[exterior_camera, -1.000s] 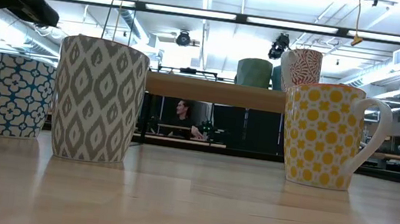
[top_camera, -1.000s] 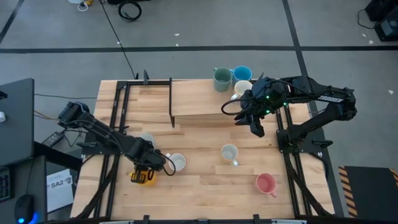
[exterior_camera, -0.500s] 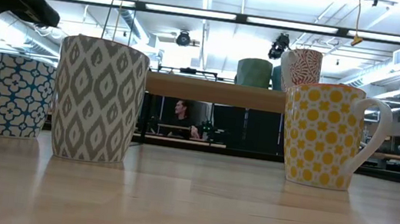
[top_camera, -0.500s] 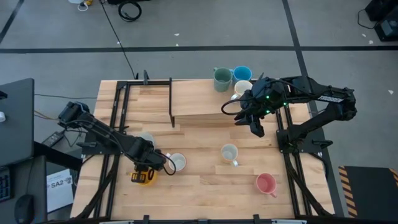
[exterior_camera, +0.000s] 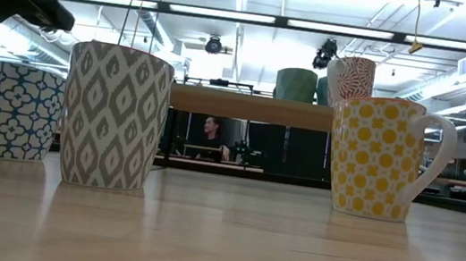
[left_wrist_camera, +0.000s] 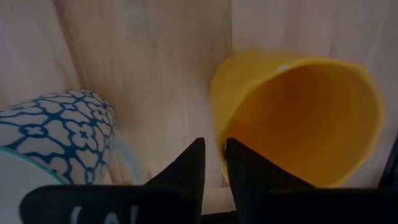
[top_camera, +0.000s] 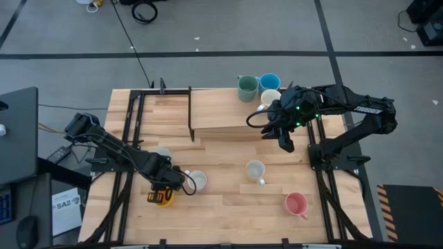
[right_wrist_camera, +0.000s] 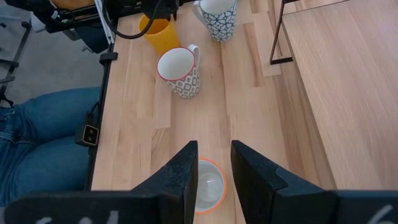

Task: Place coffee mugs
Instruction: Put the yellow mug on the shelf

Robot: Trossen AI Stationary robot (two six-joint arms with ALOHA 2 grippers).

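Left gripper (top_camera: 166, 192) at table's left front edge, fingers narrowly parted astride orange mug (top_camera: 160, 198) rim. Right gripper (top_camera: 285, 142) hovers mid-right, half open, empty. Judged progress: three mugs on raised shelf (top_camera: 214, 111), five on table below. Left wrist view alone shows rim contact; low view hides it.

Orange mug (top_camera: 160, 197) mostly hidden under left gripper (top_camera: 165, 191) near tabletop's front-left edge. Bright blue mug (exterior_camera: 322, 89) largely masked behind neighbouring mugs in low view.
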